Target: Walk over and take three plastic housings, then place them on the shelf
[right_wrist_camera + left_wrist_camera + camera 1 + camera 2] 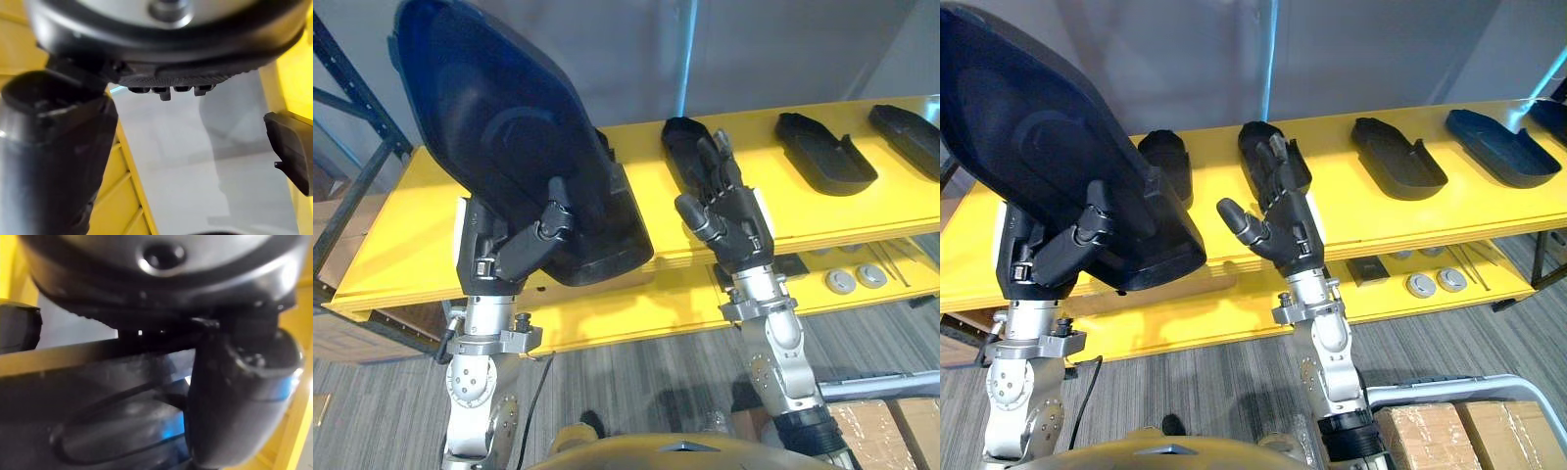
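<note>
Left hand (514, 245) curled on a big black housing (499, 127), thumb across its face, holding it tilted above the left part of the yellow shelf (391, 255). Right hand (729, 220) empty, fingers straight, over the shelf's front edge, just before a second housing (677, 137). More housings (822, 152) lie on the shelf further right

I've got a glossy black housing (499, 127) against the bright yellow shelf (391, 245). The other housings (824, 152) read matte black. The floor (636, 372) is grey with fine streaks, the cardboard boxes (886, 426) brown, the discs (855, 279) silver-grey.
</note>
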Motion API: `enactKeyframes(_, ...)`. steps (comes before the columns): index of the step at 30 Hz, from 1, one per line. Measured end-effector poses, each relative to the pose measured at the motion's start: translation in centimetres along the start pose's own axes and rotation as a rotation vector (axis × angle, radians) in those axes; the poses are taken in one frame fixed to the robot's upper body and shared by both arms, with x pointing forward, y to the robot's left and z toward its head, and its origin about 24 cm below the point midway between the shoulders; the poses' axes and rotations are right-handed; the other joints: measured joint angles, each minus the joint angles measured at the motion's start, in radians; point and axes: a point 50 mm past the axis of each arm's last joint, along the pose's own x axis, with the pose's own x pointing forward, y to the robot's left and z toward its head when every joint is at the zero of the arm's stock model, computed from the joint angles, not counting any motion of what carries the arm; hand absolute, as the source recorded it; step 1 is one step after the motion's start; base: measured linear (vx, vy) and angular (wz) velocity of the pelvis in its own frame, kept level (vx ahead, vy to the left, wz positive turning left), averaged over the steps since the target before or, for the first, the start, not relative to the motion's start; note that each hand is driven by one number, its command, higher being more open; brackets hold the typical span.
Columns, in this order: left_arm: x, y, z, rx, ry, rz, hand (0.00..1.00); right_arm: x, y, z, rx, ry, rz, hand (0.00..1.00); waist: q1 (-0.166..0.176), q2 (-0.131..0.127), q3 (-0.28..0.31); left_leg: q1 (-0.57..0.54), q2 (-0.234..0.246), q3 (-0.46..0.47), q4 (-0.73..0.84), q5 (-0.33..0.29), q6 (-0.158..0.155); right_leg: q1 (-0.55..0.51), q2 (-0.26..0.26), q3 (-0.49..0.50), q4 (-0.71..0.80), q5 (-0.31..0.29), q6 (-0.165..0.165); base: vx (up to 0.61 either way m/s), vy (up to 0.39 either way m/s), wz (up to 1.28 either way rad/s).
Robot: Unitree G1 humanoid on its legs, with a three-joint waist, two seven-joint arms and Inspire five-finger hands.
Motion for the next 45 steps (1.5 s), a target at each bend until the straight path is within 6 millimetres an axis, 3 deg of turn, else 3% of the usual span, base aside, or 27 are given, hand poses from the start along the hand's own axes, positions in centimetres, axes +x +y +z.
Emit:
enactKeyframes(2, -0.1, -0.1, -0.6, -0.013, 0.021, 0.031, 0.0, -0.1, 0.4, -0.4, 0.001, 0.018, 0.012, 1.0, -0.001, 0.01, 0.02, -0.055, 0.019, -0.065, 0.118, -0.006, -0.009, -0.004, 0.0, 0.007, 0.02, -0.002, -0.007, -0.02, 0.039, -0.1)
enactKeyframes(4, -0.3, -0.2, -1.2, -0.027, 0.047, 0.046, 0.0, -0.2, 0.2, -0.7, 0.001, 0.032, 0.005, 1.0, -0.001, 0.022, 0.027, -0.047, 0.015, -0.106, 0.092, 0.0, -0.006, -0.006, -0.01, 0.016, 0.031, -0.004, -0.009, -0.02, 0.063, 0.0)
enactKeyframes(6, -0.4, -0.3, -1.3, -0.014, 0.049, 0.038, 0.0, -0.1, 0.0, -0.5, -0.008, 0.026, 0.003, 1.0, 0.0, 0.002, 0.041, -0.037, -0.013, -0.143, 0.023, 0.01, 0.019, -0.032, -0.045, 0.02, 0.048, 0.006, 0.001, 0.0, 0.09, -0.06)
enactKeyframes(8, -0.4, -0.5, -1.5, 0.002, 0.06, 0.019, 0.0, 0.0, -0.2, -0.4, -0.013, 0.017, -0.013, 1.0, -0.007, 0.003, 0.042, -0.028, 0.03, -0.189, 0.043, -0.003, 0.016, -0.042, -0.072, 0.039, 0.074, 0.012, 0.01, -0.01, 0.13, -0.23)
enactKeyframes(10, -0.5, -0.8, -1.7, -0.006, 0.069, 0.01, 0.0, 0.6, -0.4, 0.0, -0.015, -0.009, -0.019, 1.0, -0.006, 0.021, 0.036, -0.01, 0.064, -0.246, 0.036, 0.001, 0.009, -0.067, -0.087, 0.085, 0.077, 0.024, 0.036, -0.01, 0.258, -0.47)
enactKeyframes(11, -0.5, -0.8, -1.8, -0.004, 0.074, 0.008, 0.0, 1.0, -0.4, 0.2, -0.018, -0.022, -0.017, 1.0, -0.007, 0.035, 0.035, 0.006, 0.07, -0.266, 0.025, -0.01, -0.017, -0.078, -0.098, 0.109, 0.08, 0.027, 0.054, -0.01, 0.466, -0.54)
enactKeyframes(12, -0.4, -0.9, -2.2, 0.018, 0.086, -0.003, 0.0, 1.2, -0.5, 0.4, -0.011, -0.034, -0.023, 1.0, -0.01, 0.052, 0.027, 0.035, 0.048, -0.25, 0.005, -0.074, -0.088, -0.089, -0.121, 0.139, 0.087, 0.033, 0.082, -0.01, 0.487, -0.41)
enactKeyframes(13, -0.2, -0.8, -2.4, 0.036, 0.093, -0.018, 0.0, 1.1, -0.5, 0.3, 0.009, -0.037, -0.036, 1.0, -0.016, 0.03, 0.034, 0.04, 0.022, -0.235, 0.012, -0.1, -0.11, -0.086, -0.152, 0.146, 0.087, 0.042, 0.098, -0.04, 0.464, -0.23)
enactKeyframes(14, 0.0, -0.6, -2.7, 0.052, 0.105, -0.041, 0.0, 1.0, -0.4, 0.1, 0.037, -0.037, -0.057, 1.0, -0.017, -0.008, 0.043, 0.033, -0.027, -0.226, 0.046, -0.123, -0.085, -0.081, -0.202, 0.156, 0.08, 0.06, 0.098, -0.04, 0.326, 0.01)
enactKeyframes(15, 0.1, -0.4, -3.0, 0.063, 0.122, -0.057, 0.0, 0.9, -0.3, -0.2, 0.044, -0.034, -0.068, 1.0, -0.018, -0.016, 0.046, 0.017, -0.042, -0.227, 0.089, -0.149, -0.07, -0.073, -0.219, 0.15, 0.069, 0.097, 0.097, -0.11, 0.458, -0.01)
enactKeyframes(17, 0.3, -0.3, -3.6, 0.079, 0.165, -0.085, 0.0, 0.8, -0.2, -1.0, 0.057, -0.009, -0.093, 1.0, -0.005, -0.008, 0.049, 0.003, -0.045, -0.22, 0.133, -0.186, -0.04, -0.073, -0.222, 0.125, 0.066, 0.187, 0.053, -0.12, 0.412, -0.05)
enactKeyframes(18, 0.4, -0.2, -3.7, 0.089, 0.176, -0.103, 0.0, 0.7, 0.1, -1.5, 0.072, 0.01, -0.102, 1.0, -0.003, -0.004, 0.045, 0.005, -0.051, -0.209, 0.119, -0.189, -0.008, -0.084, -0.217, 0.094, 0.06, 0.247, -0.019, -0.07, 0.311, 0.03)
enactKeyframes(19, 0.7, -0.2, -3.5, 0.099, 0.166, -0.12, 0.0, 0.8, 0.6, -1.7, 0.078, 0.013, -0.104, 1.0, -0.005, 0.008, 0.049, -0.001, -0.051, -0.226, 0.094, -0.175, 0.013, -0.1, -0.18, 0.105, 0.105, 0.196, -0.022, -0.04, 0.251, 0.2)
enactKeyframes(20, 1.0, -0.1, -3.5, 0.106, 0.161, -0.13, 0.0, 0.8, 0.8, -1.7, 0.071, 0.013, -0.105, 1.0, -0.01, 0.004, 0.047, -0.001, -0.055, -0.235, 0.078, -0.164, 0.024, -0.102, -0.151, 0.108, 0.131, 0.151, -0.02, 0.02, 0.152, 0.4)
enactKeyframes(22, 2.3, -0.4, -2.9, 0.113, 0.112, -0.158, 0.0, 0.9, 1.0, -1.4, 0.008, -0.002, -0.11, 1.0, -0.007, -0.011, 0.035, -0.008, -0.091, -0.265, -0.002, -0.1, 0.035, -0.1, -0.044, 0.099, 0.147, 0.014, -0.031, 0.03, 0.102, 0.53)
enactKeyframes(23, 2.6, -0.6, -2.8, 0.108, 0.098, -0.158, 0.0, 1.0, 1.0, -1.1, -0.008, -0.012, -0.108, 1.0, -0.007, -0.021, 0.029, -0.011, -0.103, -0.271, -0.018, -0.085, 0.035, -0.094, -0.036, 0.087, 0.126, 0.004, -0.038, 0.04, 0.09, 0.5)
enactKeyframes(25, 3.2, -0.9, -2.3, 0.096, 0.062, -0.144, 0.0, 1.2, 0.9, -0.3, -0.024, -0.053, -0.11, 1.0, -0.012, -0.013, 0.029, -0.033, -0.143, -0.301, -0.052, -0.048, 0.044, -0.063, -0.037, 0.094, 0.029, 0.01, -0.034, 0.06, 0.068, 0.56)
enactKeyframes(29, 2.8, -0.8, -1.8, 0.081, 0.043, -0.059, 0.0, 1.4, 0.6, 0.8, -0.044, -0.095, -0.104, 1.0, -0.001, -0.01, 0.028, -0.011, -0.152, -0.32, -0.108, -0.015, 0.035, -0.029, -0.031, 0.083, -0.018, 0.035, -0.007, 0.02, -0.013, 0.26)
enactKeyframes(34, 1.5, 0.5, -1.0, 0.104, 0.039, 0.07, 0.0, 1.8, 1.2, 3.9, -0.075, -0.218, -0.007, 1.0, -0.002, 0.001, 0.021, 0.01, -0.13, -0.334, -0.16, 0.019, 0.013, -0.026, -0.005, 0.082, -0.016, 0.029, -0.014, -0.04, -0.078, 0.05)
enactKeyframes(38, 1.3, 1.4, -0.9, 0.235, 0.052, 0.102, 0.0, 1.3, 0.6, 4.2, -0.094, -0.216, -0.013, 1.0, -0.003, 0.009, 0.024, -0.013, -0.106, -0.355, -0.101, 0.009, -0.002, -0.02, 0.013, 0.061, 0.034, -0.005, -0.018, -0.1, -0.073, 0.19)
enactKeyframes(41, 1.6, 3.2, -0.4, 0.342, 0.043, 0.122, 0.0, 0.8, 0.0, 4.1, -0.123, -0.194, -0.025, 1.0, -0.007, 0.019, 0.02, 0.021, -0.1, -0.33, -0.175, 0.033, 0.006, -0.019, 0.01, 0.055, 0.057, -0.025, -0.018, -0.12, -0.054, 0.14)
enactKeyframes(45, 3.8, 6.8, -0.2, 0.481, 0.067, 0.148, 0.0, 0.1, -1.2, 4.5, -0.178, -0.166, -0.087, 1.0, -0.008, 0.049, 0.005, 0.073, -0.086, -0.232, -0.286, 0.103, 0.003, -0.046, 0.004, 0.077, 0.073, -0.028, -0.013, -0.06, -0.006, -0.07)
